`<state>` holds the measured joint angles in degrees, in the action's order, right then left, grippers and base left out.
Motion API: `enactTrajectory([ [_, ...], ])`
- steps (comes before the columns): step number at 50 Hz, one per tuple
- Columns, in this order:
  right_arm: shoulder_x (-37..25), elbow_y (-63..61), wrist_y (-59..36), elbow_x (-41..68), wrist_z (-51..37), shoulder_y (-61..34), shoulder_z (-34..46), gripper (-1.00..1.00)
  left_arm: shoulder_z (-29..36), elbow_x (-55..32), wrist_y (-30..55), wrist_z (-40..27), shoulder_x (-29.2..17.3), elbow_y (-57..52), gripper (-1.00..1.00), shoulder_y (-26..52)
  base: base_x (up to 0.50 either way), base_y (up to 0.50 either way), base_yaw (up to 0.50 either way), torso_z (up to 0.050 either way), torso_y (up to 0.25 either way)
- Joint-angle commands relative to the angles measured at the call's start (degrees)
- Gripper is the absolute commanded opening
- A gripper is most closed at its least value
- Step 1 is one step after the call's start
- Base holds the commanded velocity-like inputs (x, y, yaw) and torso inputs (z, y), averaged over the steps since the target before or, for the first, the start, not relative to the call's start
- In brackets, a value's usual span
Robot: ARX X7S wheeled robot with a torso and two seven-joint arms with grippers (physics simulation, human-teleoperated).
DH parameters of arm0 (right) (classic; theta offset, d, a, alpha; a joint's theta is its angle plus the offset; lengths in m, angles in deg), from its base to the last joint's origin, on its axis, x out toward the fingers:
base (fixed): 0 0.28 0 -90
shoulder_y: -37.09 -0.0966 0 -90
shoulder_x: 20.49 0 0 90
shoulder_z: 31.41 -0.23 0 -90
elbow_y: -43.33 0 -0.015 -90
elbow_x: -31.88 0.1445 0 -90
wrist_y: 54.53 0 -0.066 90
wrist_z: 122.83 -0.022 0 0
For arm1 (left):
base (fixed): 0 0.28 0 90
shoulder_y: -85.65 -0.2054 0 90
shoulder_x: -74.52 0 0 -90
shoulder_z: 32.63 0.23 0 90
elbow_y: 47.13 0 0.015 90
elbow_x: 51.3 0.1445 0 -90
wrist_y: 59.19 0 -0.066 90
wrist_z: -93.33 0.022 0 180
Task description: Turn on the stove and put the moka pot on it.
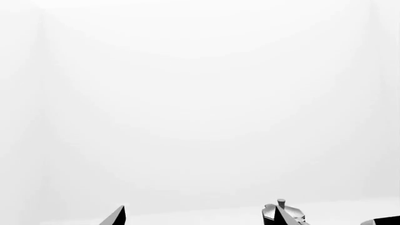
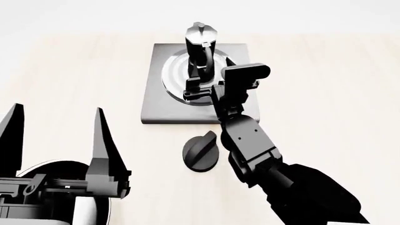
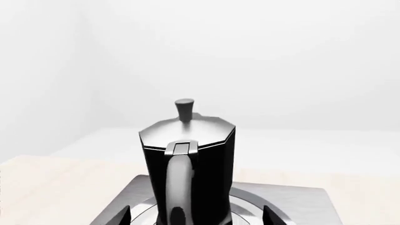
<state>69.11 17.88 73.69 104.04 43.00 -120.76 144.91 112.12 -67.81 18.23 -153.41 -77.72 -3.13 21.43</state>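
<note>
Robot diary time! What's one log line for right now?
moka pot: upright on stove | right gripper: open, by pot | left gripper: open, away

moka pot [image 2: 200, 47] on stove [image 2: 156, 93] (knob [image 2: 200, 152] in front).

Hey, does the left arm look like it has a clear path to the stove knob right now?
Probably yes. The left gripper hangs open near the table's front-left, and bare tabletop lies between it and the knob. The right arm sits close beside the knob on the far side, so there is little room.
</note>
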Motion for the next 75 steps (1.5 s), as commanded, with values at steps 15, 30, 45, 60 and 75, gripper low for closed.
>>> enactTrajectory([
  [15, -12.7, -27.0, 0.4, -6.8, -13.1, -4.0, 3.4, 1.00, -1.6, -2.8, 0.3, 0.7, -0.1, 1.3, 1.00, 1.3, 0.00, 0.00, 0.00, 0.000, 0.000],
  [30, -25.9, -54.0, -2.1, -13.6, -26.4, -14.2, 3.2, 1.00, -4.7, -11.0, 8.0, 4.9, 2.1, 0.5, 1.00, 11.1, 0.00, 0.00, 0.00, 0.000, 0.000],
  [45, -36.8, -76.4, -12.4, -15.1, -39.2, -30.1, -0.5, 1.00, -10.8, -24.3, 27.4, 8.5, 3.8, -5.7, 1.00, 33.4, 0.00, 0.00, 0.00, 0.000, 0.000],
  [60, -48.0, -92.6, -21.4, -11.9, -46.9, -43.0, -5.0, 1.00, -15.1, -34.1, 39.1, 8.2, 3.9, -11.8, 1.00, 50.3, 0.00, 0.00, 0.00, 0.000, 0.000],
  [75, -60.0, -108.7, -30.3, -7.9, -54.6, -53.3, -9.2, 1.00, 27.4, -42.6, 24.0, -5.2, -3.9, -14.0, 1.00, 97.1, 0.00, 0.00, 0.00, 0.000, 0.000],
])
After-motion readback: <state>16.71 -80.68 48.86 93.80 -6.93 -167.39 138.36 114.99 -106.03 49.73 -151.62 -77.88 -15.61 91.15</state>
